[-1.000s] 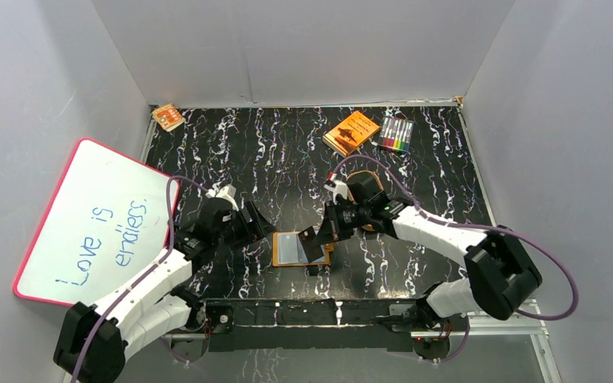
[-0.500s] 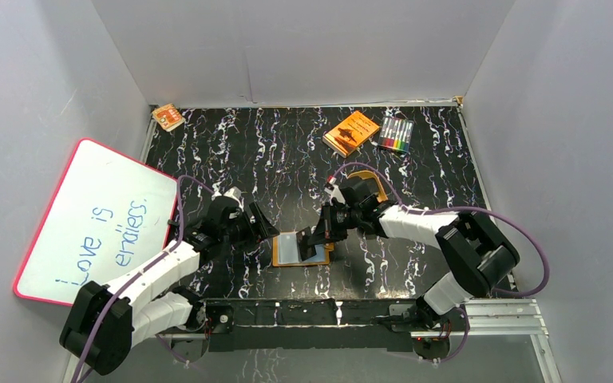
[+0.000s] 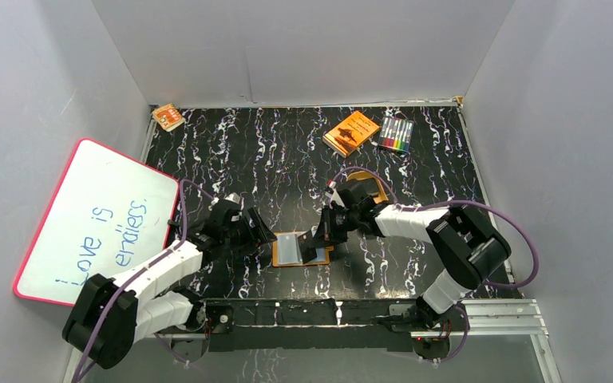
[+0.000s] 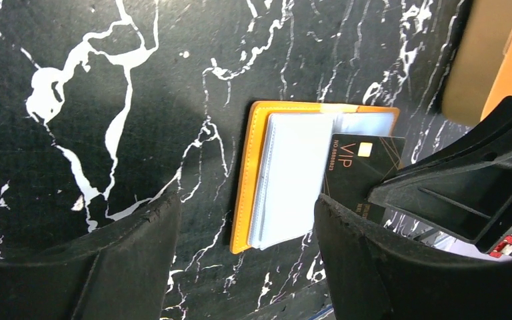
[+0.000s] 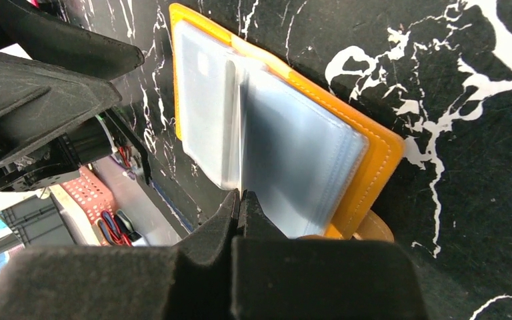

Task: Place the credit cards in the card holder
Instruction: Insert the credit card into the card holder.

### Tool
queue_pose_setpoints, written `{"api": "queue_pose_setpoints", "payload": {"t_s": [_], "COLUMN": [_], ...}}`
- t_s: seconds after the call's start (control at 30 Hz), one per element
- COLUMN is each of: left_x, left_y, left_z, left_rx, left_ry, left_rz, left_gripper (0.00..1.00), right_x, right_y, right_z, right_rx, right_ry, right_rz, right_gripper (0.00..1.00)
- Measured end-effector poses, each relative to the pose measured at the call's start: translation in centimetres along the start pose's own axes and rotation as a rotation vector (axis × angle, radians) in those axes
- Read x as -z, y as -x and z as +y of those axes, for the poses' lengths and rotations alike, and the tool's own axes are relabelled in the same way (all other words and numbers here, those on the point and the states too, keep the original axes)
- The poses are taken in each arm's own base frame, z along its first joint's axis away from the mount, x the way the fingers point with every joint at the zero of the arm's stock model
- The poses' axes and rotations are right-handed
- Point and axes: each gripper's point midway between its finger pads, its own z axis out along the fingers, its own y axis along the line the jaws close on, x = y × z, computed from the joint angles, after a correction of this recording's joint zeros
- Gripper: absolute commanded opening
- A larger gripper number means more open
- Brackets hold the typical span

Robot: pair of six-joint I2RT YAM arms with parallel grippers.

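The black plastic credit card [image 4: 360, 175], clamped by the right gripper [image 5: 242, 200], is brought to the orange leather card holder [image 4: 245, 180]; the empty, wide-apart left gripper [image 3: 264, 233] is advanced, so insertion is expected.

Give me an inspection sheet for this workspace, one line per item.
Surface: black marble-patterned table.
Job's things: card holder lies open, clear sleeves up. A black VIP credit card is over its right half. Other cards: black, in the open orange-brown box behind the right hand.
Clutter: orange book and marker set at the far edge; small orange pack in the far left corner.
Hands: left hand open and empty, just left of the holder; right hand shut on the card.
Cables: purple cables loop off both arms, away from the holder.
Surroundings: whiteboard leaning at the left; plain walls.
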Motion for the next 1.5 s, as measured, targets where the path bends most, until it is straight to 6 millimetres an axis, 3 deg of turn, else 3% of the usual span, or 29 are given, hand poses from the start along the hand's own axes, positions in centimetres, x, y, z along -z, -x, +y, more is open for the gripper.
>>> {"api": "queue_pose_setpoints", "payload": {"t_s": [0.17,0.4,0.9,1.5], "left_x": [-0.6,-1.0,-2.0,-2.1], "left_y": [-0.6,-0.7,-1.2,-1.6], "left_z": [0.9,0.5,0.0,0.1], "left_rx": [0.012,0.018,0.028,0.033], "left_ry": [0.033,0.01,-0.031,-0.039], "left_rz": [0.026,0.034,0.07,0.079], "left_gripper": [0.67,0.63,0.44,0.37], "right_x": [-0.3,-0.4,-0.9,-1.6], "right_y": [-0.1,0.2,0.3,0.7], "right_z": [-0.1,0.6,0.8,0.1], "right_rx": [-0.023,-0.023,-0.029,-0.056], "right_ry": [0.004,0.035,0.063,0.044], "right_rz": [0.012,0.005,0.012,-0.004], "right_gripper": [0.0,0.0,0.0,0.0]}}
